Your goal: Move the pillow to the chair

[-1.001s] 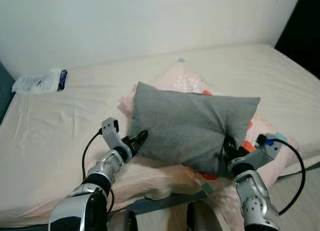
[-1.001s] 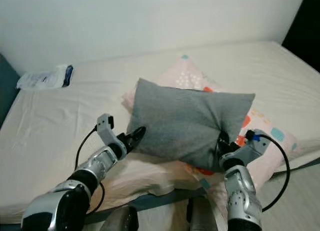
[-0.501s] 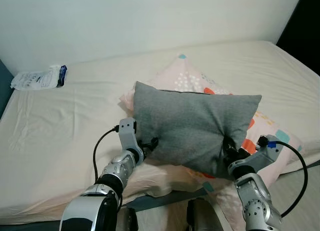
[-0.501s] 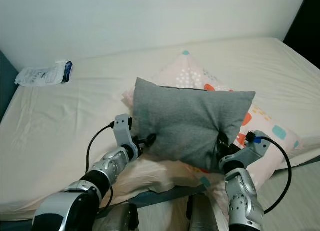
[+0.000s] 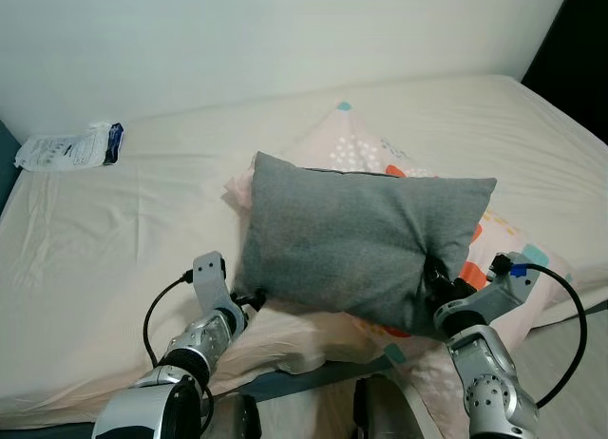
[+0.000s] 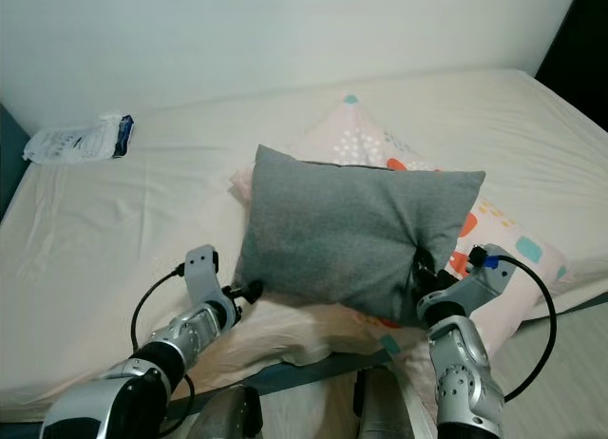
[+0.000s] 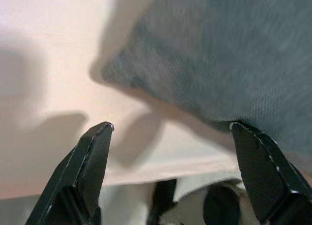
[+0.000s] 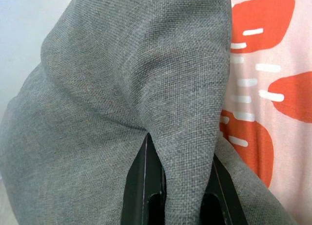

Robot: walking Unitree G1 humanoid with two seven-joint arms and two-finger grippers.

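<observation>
right gripper (image 8: pixel 178 174) pinching grey pillow (image 5: pixel 356 235) | left gripper (image 7: pixel 170 130) spread wide beside it

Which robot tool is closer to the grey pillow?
Right. The right tool is shut on a fold of the grey pillow at its lower right corner. The left tool is open, just short of the pillow's lower left corner, not gripping it.

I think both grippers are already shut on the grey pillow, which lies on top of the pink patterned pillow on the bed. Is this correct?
Not quite. Only the right gripper is shut on the grey pillow. The left wrist view shows the left gripper open below the pillow's corner, gripping nothing. The grey pillow does lie on the pink patterned pillow on the bed.
</observation>
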